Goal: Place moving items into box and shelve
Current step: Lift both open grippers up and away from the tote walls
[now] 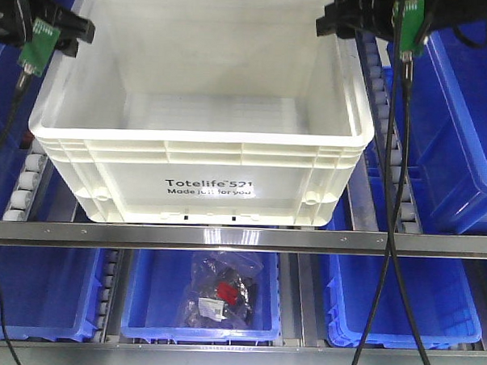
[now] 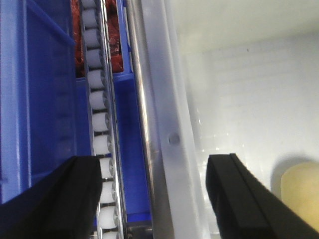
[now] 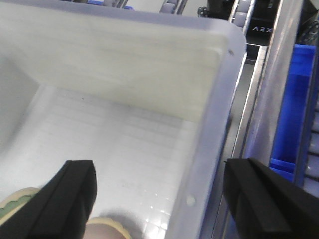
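Observation:
A white tote box [image 1: 204, 160] printed "Totelife 521" stands on the roller shelf. My left gripper [image 1: 68, 31] is open with one finger on each side of the box's left rim [image 2: 172, 149]; in the left wrist view the gripper [image 2: 153, 167] holds nothing. My right gripper [image 1: 335, 21] is open astride the right rim [image 3: 199, 179], and in the right wrist view the gripper [image 3: 162, 169] is empty. A pale yellow item [image 2: 301, 191] lies on the box floor. Yellowish round items [image 3: 107, 228] show at the frame's bottom edge. They do not show in the front view.
Blue bins [image 1: 460, 119] flank the box on both sides. White roller tracks [image 2: 97, 104] and metal rails [image 1: 241, 237] run beside and in front of it. A lower blue bin [image 1: 141, 295] holds a clear bag with red and black parts [image 1: 218, 296]. Black cables [image 1: 392, 197] hang at the right.

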Controlling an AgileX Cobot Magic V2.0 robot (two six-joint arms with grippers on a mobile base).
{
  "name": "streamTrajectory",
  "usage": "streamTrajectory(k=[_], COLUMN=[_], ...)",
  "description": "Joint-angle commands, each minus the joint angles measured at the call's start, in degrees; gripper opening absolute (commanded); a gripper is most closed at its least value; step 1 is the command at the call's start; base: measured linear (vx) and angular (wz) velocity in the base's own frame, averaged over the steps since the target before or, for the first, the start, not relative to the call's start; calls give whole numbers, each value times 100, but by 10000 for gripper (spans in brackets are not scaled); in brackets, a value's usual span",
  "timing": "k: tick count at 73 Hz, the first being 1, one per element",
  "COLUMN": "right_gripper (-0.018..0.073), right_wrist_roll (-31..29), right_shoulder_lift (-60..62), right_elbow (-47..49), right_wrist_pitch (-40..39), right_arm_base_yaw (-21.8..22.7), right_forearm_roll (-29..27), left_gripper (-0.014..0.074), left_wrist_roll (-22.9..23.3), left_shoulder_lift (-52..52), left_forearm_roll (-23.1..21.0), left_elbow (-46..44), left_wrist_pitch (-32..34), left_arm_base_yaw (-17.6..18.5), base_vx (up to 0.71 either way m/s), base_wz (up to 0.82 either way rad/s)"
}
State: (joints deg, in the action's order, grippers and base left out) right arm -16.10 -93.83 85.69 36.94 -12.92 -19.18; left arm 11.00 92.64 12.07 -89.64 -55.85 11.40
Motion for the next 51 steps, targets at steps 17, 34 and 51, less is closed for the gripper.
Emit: streamTrajectory(k=[17,34,51], right_gripper=[533,533,533], right_wrist_roll=[-601,-821,-978], right_shoulder_lift=[1421,2630,4265], right_elbow=[-1408,-2829,-4567], right_wrist_pitch=[-1831,-2862,-3480], right_arm_base_yaw=[5,5,5], right_forearm_roll=[-102,-109,-101], left_gripper=[556,556,556], left_wrist_roll=[34,16,16], left_shoulder_lift=[-1334,-2849,-4663], left_forearm_roll=[65,70,70], left_elbow=[1464,3097,4788], left_wrist_pitch=[1551,2709,3329], left_arm_base_yaw=[18,18,18], base_vx=[0,0,0], base_wz=[0,0,0])
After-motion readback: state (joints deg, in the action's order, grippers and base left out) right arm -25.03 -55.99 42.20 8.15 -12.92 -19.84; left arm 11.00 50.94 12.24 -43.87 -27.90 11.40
